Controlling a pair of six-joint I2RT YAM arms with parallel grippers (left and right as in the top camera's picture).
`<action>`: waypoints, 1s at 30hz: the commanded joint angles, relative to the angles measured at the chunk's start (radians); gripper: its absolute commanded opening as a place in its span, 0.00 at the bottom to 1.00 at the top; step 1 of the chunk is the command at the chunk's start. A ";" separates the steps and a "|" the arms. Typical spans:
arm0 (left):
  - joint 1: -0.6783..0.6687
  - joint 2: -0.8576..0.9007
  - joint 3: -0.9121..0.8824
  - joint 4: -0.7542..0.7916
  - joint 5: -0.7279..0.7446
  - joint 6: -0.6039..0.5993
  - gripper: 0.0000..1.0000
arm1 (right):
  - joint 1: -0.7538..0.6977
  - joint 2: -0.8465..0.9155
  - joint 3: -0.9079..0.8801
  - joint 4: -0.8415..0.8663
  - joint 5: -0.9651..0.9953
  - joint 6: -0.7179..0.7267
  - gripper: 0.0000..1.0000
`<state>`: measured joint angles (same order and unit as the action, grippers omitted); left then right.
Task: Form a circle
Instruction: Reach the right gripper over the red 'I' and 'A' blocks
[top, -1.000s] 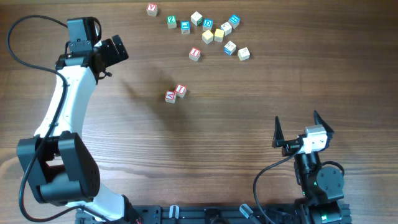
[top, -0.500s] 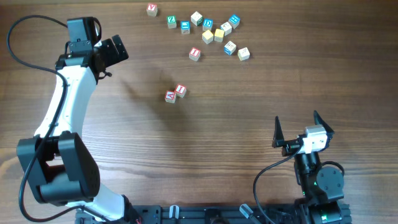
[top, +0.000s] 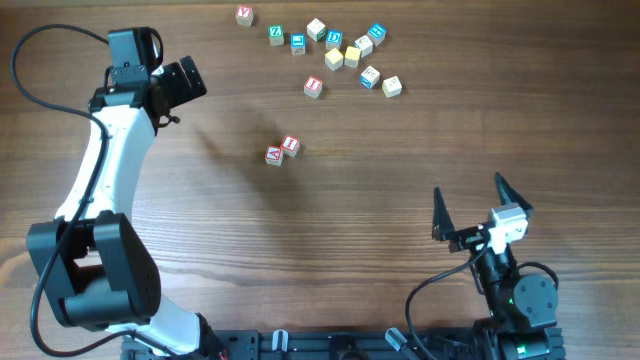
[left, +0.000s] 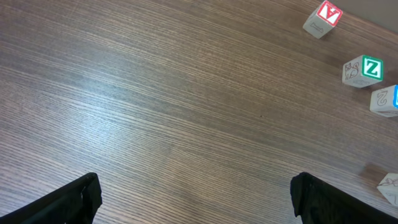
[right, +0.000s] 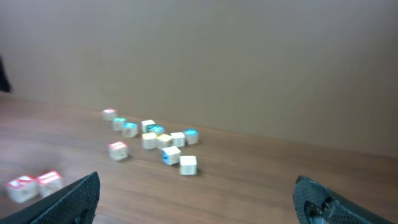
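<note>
No circle shows in any view; the small wooden letter cubes lie loose. A cluster of cubes (top: 340, 48) with green, blue, yellow and plain faces sits at the far middle of the table. One red-lettered cube (top: 313, 86) lies just below it. Two red-lettered cubes (top: 282, 150) touch each other near the table's centre. My left gripper (top: 190, 80) is open at the far left, over bare wood (left: 196, 199). My right gripper (top: 468, 190) is open at the near right, well apart from all cubes (right: 196, 199).
A lone red cube (top: 244, 15) lies at the far edge, also seen as the red cube (left: 323, 18) beside a green "Z" cube (left: 362, 70). The left arm (top: 100, 170) stretches along the left side. A pale wall (right: 249, 62) stands behind the table.
My right gripper has shifted slightly left. The left arm and all cubes stay where they were.
</note>
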<state>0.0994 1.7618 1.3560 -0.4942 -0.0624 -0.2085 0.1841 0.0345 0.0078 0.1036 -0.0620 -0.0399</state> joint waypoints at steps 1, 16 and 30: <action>0.002 -0.010 0.006 0.000 0.001 -0.013 1.00 | -0.005 0.008 0.093 -0.049 -0.056 0.126 1.00; 0.002 -0.010 0.006 0.000 0.001 -0.013 1.00 | -0.005 1.126 1.421 -0.909 -0.396 0.118 1.00; 0.002 -0.010 0.006 0.000 0.001 -0.013 1.00 | 0.121 1.681 1.685 -0.946 -0.378 0.357 0.04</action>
<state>0.0994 1.7615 1.3567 -0.4950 -0.0624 -0.2123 0.2356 1.6485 1.6798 -0.8398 -0.4667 0.2966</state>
